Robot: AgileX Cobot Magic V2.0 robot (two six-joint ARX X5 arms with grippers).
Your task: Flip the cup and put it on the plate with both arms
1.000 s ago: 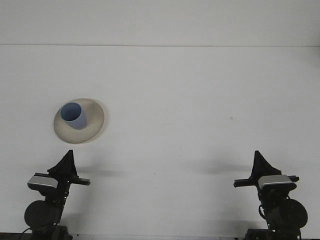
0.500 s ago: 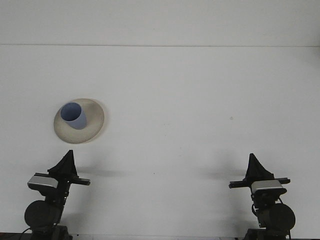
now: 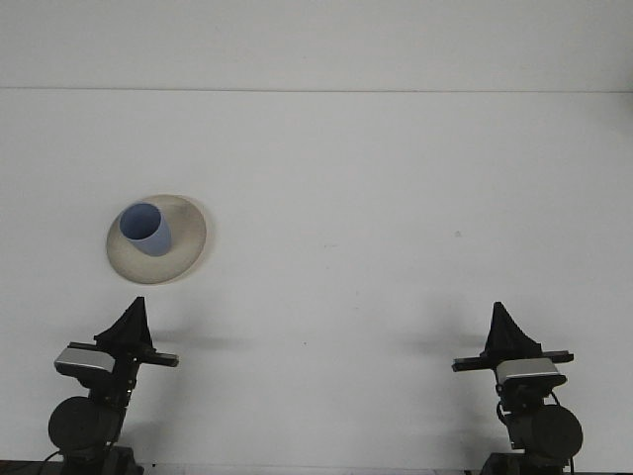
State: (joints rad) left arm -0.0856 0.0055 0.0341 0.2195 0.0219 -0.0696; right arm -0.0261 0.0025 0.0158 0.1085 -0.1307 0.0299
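Front view shows the blue cup [image 3: 145, 229] upright on the plate [image 3: 183, 252], far left. Left gripper [image 3: 132, 315] and right gripper [image 3: 499, 319] sit near, jaws together. Task looks finished; nothing further needed.

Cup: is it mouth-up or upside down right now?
Mouth-up. The cup stands on the plate with its open rim and hollow inside facing the camera.

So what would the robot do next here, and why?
Probably nothing more than staying parked: the blue cup already stands mouth-up on the beige plate, and both the left gripper and right gripper sit low near the table's front edge, apart from it.
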